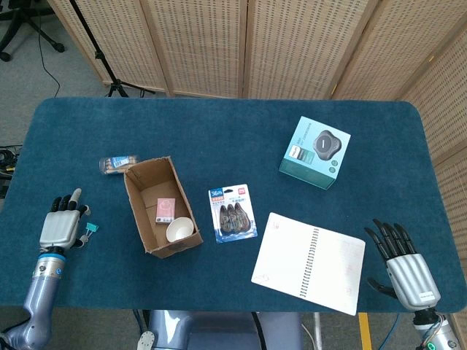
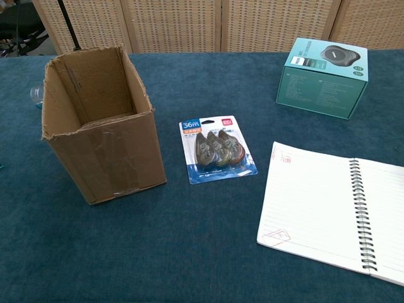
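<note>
We're hovering our left hand (image 1: 63, 227), fingers spread and holding nothing, just beside the teal binder clip (image 1: 91, 230) lying on the surface (image 1: 219, 124) left of the cardboard box (image 1: 149, 197), seemingly lined up for pinching, while our right hand (image 1: 403, 266) is idling, fingers apart, near the notebook (image 1: 306, 262).

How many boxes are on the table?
2: an open cardboard box left of centre holding a small cup and a pink packet, and a sealed teal product box at the right rear. None appears hidden.
</note>
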### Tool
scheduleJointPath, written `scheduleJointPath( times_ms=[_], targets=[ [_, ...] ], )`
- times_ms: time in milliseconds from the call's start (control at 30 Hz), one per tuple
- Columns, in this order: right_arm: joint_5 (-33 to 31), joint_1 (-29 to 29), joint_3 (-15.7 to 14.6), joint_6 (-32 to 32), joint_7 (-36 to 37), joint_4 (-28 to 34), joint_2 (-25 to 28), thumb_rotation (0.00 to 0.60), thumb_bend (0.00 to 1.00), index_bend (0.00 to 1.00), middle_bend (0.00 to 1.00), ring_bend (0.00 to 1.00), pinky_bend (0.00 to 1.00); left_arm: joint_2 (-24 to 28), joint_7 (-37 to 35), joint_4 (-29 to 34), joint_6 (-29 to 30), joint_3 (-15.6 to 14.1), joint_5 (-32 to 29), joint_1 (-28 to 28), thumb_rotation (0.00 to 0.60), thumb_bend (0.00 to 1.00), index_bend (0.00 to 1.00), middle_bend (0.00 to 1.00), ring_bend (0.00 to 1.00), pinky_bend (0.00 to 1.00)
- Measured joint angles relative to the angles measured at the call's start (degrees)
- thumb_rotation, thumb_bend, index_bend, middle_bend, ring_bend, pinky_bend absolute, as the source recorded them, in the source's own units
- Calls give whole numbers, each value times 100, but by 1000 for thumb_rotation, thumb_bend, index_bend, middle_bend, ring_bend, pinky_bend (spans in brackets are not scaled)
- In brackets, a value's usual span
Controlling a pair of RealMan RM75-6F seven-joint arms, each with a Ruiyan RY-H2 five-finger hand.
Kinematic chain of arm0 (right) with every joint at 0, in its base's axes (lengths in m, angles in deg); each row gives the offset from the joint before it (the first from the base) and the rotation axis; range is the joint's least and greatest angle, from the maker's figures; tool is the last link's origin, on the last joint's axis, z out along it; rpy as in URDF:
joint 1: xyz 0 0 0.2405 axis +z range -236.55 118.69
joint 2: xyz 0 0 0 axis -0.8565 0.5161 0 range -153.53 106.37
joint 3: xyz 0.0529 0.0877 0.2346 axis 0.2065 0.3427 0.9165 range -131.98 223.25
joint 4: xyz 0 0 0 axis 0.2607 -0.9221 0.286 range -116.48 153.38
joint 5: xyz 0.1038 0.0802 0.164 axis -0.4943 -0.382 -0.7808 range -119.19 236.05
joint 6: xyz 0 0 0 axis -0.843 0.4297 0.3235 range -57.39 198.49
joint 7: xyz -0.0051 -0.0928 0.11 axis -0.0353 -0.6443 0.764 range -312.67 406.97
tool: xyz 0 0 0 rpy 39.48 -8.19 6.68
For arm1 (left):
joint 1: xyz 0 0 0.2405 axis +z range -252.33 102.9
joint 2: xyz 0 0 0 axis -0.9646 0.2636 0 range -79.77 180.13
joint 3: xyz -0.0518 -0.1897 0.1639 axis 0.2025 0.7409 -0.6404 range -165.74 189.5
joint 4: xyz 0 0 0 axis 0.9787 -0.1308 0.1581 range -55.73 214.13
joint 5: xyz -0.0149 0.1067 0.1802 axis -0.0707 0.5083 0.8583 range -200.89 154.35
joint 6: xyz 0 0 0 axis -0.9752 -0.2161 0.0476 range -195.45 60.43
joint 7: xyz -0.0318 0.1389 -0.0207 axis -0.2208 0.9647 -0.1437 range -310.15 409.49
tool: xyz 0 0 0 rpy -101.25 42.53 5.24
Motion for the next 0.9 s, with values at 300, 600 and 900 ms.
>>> scheduleJointPath(
  times_ms=[300,600,900],
  targets=[
    [14,1,-7,9,22,-7,6,600,144,19,0,0,0,-222,99,-99,76,-93,-141,-105,600,249,371,0,0,0],
    [26,1,-13,13,27,-11,6,600,145,19,0,0,0,-282,173,-139,185,-138,-243,-151,600,249,376,0,0,0],
    [32,0,-17,22,53,-12,14,600,144,19,0,0,0,-393,258,-306,178,-177,-372,-231,600,252,389,0,0,0]
  ],
)
